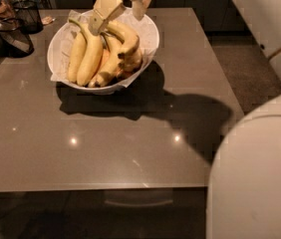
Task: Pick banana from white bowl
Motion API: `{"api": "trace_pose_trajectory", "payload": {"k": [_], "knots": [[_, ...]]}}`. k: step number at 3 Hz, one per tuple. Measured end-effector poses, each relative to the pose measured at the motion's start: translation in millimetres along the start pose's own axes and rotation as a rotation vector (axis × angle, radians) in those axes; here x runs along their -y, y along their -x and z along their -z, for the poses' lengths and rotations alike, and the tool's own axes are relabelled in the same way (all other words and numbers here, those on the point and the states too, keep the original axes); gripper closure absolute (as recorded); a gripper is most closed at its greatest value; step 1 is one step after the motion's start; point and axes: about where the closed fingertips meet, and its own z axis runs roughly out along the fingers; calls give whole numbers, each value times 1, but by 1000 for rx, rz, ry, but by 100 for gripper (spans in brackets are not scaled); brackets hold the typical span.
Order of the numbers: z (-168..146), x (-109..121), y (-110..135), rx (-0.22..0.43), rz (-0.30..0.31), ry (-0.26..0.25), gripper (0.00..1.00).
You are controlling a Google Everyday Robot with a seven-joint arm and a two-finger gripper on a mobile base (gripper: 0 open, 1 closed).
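The white bowl (pixel 149 38), lined with crinkled white paper, stands at the far left of the grey table (pixel 105 143). A bunch of straighter yellow bananas (pixel 86 59) lies in its left half. The strongly curved banana (pixel 128 40) lies in its right half, its dark tip pointing down. My gripper (pixel 118 23) reaches down into the bowl from the top edge of the camera view. It is open: one long beige finger (pixel 104 9) rests at the banana stems, and the other finger (pixel 141 6) is behind the curved banana. It holds nothing.
A dark glass container (pixel 10 34) and a black mesh cup (pixel 29 13) stand at the far left corner. My white arm body (pixel 260 173) fills the lower right. The table's front edge runs along the bottom, and carpeted floor (pixel 250 68) lies to the right.
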Motion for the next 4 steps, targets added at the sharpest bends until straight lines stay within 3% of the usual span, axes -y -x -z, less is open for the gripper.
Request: {"api": "trace_pose_trajectory", "payload": {"k": [1,4], "knots": [[-17,10,1,-35,-46,4,17],[-44,32,5,-98,-95,-13,18]]}}
